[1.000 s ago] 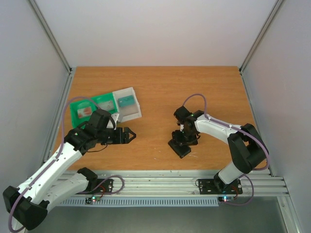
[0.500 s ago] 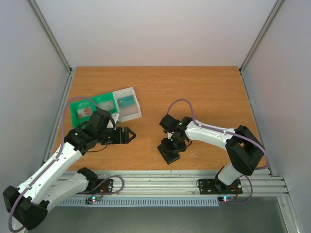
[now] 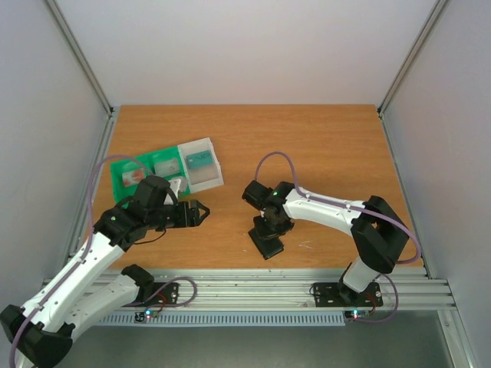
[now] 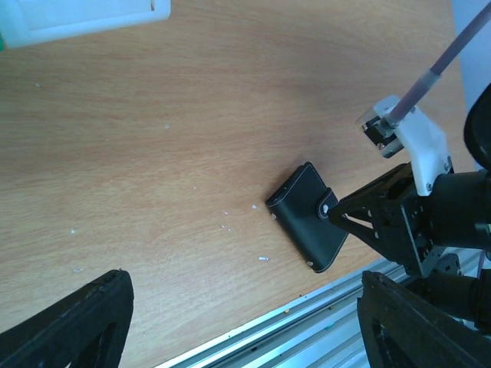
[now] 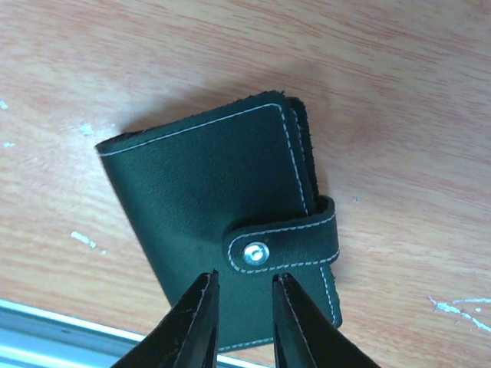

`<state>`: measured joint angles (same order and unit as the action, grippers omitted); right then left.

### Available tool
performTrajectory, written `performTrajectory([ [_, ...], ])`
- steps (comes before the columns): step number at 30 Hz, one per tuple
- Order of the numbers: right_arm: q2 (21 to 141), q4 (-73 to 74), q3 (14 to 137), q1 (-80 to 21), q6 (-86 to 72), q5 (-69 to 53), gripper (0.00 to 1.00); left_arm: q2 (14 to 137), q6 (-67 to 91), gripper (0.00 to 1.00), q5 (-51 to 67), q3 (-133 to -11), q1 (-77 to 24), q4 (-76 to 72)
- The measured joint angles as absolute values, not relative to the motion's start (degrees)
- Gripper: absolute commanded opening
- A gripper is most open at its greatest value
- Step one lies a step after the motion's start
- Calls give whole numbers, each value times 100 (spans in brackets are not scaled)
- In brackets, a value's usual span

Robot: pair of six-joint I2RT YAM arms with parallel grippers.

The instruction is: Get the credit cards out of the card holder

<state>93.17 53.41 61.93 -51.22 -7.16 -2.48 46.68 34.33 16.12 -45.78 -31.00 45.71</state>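
Right wrist view: card holder flat on table near its front edge; snap tab fastened; right claw narrowed over tab, grip not determinable; left claw wide open, empty; unsnapping and all card removal outstanding.

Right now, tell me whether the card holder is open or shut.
Shut: the card holder lies folded flat, its snap tab buttoned over the edge; no pockets show.

We find the card holder lying closed on the surface near its front edge, directly beneath the right claw. The tray and box sit side by side, left and behind, beyond the left claw.
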Motion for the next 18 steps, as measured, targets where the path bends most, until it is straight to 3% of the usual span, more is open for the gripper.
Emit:
performTrajectory([
  [18,9924,5186,6281,-5140,-703,-104,24,4486,3454,81,1341,-4578,-3100,4654],
])
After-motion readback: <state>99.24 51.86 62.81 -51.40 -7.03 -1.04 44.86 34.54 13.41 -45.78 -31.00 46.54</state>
